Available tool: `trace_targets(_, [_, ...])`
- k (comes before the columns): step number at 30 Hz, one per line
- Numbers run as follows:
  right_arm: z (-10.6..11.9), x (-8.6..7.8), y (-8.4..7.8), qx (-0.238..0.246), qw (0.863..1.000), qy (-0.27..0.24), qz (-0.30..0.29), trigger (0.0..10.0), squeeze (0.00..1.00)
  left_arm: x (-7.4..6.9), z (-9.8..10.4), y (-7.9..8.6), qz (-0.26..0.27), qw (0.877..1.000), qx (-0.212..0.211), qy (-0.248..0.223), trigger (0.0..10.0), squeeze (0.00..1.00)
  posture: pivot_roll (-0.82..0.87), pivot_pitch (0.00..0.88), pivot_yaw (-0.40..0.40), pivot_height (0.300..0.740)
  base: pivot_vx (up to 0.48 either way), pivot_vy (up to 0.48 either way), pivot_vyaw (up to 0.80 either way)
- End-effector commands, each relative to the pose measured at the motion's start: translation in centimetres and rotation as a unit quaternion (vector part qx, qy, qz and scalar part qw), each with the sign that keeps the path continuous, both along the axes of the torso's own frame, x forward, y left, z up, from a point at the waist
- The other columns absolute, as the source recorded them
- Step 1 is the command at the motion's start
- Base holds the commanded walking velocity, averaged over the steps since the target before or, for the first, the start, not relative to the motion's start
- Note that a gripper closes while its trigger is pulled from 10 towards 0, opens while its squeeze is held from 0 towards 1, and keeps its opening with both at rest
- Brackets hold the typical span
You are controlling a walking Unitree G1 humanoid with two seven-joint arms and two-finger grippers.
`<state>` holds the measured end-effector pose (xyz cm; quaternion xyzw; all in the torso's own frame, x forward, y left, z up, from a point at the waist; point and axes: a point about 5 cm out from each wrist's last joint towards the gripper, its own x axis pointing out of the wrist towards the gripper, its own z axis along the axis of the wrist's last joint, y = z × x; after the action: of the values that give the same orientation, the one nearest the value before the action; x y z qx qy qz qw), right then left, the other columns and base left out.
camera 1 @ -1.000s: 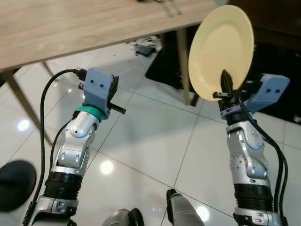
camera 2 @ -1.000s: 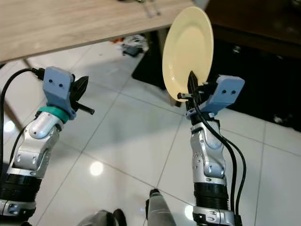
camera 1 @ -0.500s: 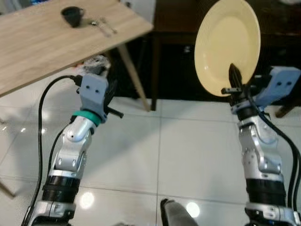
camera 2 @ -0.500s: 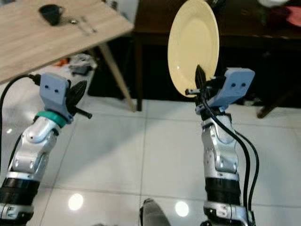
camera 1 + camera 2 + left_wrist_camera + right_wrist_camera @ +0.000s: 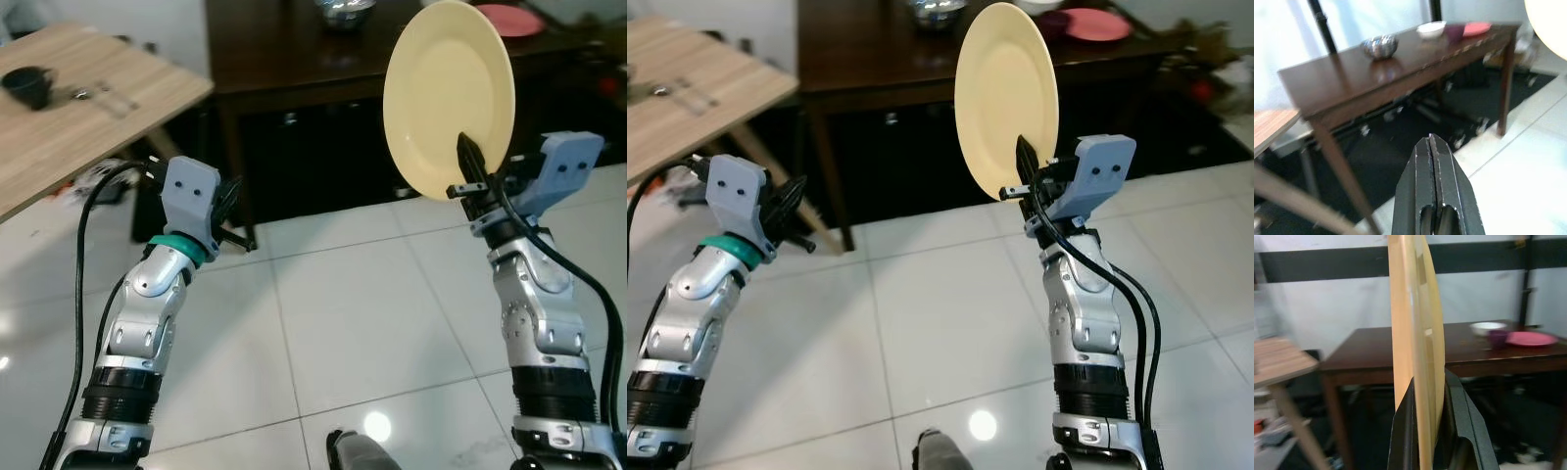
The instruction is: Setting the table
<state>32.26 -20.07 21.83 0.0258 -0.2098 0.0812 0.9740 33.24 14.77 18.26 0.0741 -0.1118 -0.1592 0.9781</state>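
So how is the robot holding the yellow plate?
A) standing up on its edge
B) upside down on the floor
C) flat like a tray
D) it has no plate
A: the right gripper pinches the bottom rim of the yellow plate between its fingers, and the plate stands upright, edge-on in the right wrist view, well above the white floor.

I can't read any text, label, brand, number or sign from here: the yellow plate (image 5: 449, 98) is blank, the blue camera housings on both wrists carry no markings, and the bowls and dishes on the dark surface (image 5: 1400, 73) are too blurred to show any lettering
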Motion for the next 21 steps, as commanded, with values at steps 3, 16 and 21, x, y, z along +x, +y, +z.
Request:
trace_targets(3, [-0.2, -0.1, 0.5, 0.011, 1.000, -0.004, -0.003, 10.0, 0.00, 0.2, -0.5, 0.3, 0.036, 0.999, -0.001, 0.001, 10.0, 0.00, -0.12, 0.018, 0.094, 0.740, 0.000, 0.000, -0.80])
trace_targets(16, [0.3, 0.4, 4.2, 0.061, 0.993, -0.009, 0.105, 10.0, 0.00, 0.5, 0.2, 0.1, 0.107, 0.993, 0.020, -0.040, 10.0, 0.00, -0.10, 0.025, 0.101, 0.740, 0.057, 0.000, -0.18])
trace_targets(21, [0.5, 0.1, 5.6, 0.073, 0.984, -0.010, 0.161, 10.0, 0.00, 0.7, 0.4, 0.4, 0.129, 0.990, 0.021, -0.045, 10.0, 0.00, -0.10, 0.024, 0.101, 0.740, 0.480, 0.000, 0.00])
